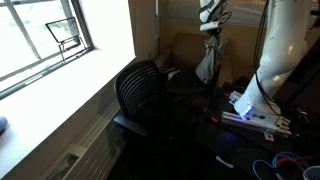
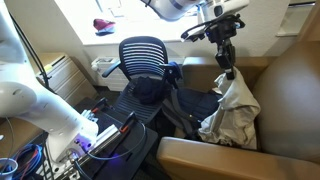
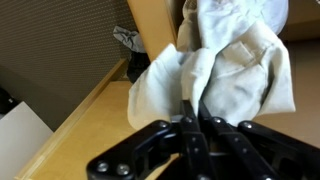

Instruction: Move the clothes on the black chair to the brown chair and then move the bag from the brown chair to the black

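My gripper (image 2: 228,66) is shut on a pale beige cloth (image 2: 232,112) that hangs from it over the seat of the brown chair (image 2: 285,95). In the wrist view the jaws (image 3: 195,122) pinch the bunched cloth (image 3: 235,70) above the brown chair's edge (image 3: 85,135). In an exterior view the gripper (image 1: 210,36) holds the cloth (image 1: 205,66) in front of the brown chair (image 1: 185,50). The black mesh-back chair (image 2: 145,52) stands beside it, with dark clothing (image 2: 150,88) on its seat. A dark bag (image 2: 185,108) lies between the two chairs. The black chair also shows in an exterior view (image 1: 140,90).
The robot's white base (image 1: 270,60) stands near the chairs, with a lit device (image 1: 250,115) and cables on its black table. A window (image 1: 45,35) and sill run along one wall. A white box (image 2: 105,68) sits behind the black chair.
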`<state>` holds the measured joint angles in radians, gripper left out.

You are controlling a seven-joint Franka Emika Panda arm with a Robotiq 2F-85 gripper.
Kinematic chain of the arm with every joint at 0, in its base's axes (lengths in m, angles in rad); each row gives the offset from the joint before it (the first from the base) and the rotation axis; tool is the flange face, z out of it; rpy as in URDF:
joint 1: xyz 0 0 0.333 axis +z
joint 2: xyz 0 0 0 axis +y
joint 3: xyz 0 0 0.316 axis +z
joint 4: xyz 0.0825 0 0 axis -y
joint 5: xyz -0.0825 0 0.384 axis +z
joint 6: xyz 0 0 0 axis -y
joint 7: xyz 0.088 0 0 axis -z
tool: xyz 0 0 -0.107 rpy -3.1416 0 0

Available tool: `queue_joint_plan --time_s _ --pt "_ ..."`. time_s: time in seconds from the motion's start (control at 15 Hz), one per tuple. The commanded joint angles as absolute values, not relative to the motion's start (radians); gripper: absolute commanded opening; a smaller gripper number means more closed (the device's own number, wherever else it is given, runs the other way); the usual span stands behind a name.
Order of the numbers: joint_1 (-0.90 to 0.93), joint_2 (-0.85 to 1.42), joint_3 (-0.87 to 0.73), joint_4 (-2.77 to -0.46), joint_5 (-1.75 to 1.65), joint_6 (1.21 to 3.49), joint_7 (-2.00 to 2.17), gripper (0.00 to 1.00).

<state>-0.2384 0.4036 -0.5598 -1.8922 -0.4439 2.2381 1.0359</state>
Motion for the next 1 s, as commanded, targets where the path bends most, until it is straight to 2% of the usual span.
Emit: queue_joint_plan --time_s 0.0,0.27,0.53,0.6,0.8,0.93 --pt "-0.338 0.404 -0.471 -1.885 -0.268 2.283 0.899 0.41" --pt "-0.410 0.434 -0.441 -1.854 -0.054 2.230 0.764 0.69" --pt "-0.396 0.447 -0.450 -1.821 -0.067 2.214 0.678 0.97" --pt "-0.388 0.434 -0.469 -1.857 -0.066 2.246 0.724 0.80" --pt "-0.382 0.437 -0.461 -1.838 -0.066 2.235 0.704 0.97" --pt "-0.379 0.418 -0.437 -1.850 -0.063 2.285 0.646 0.99"
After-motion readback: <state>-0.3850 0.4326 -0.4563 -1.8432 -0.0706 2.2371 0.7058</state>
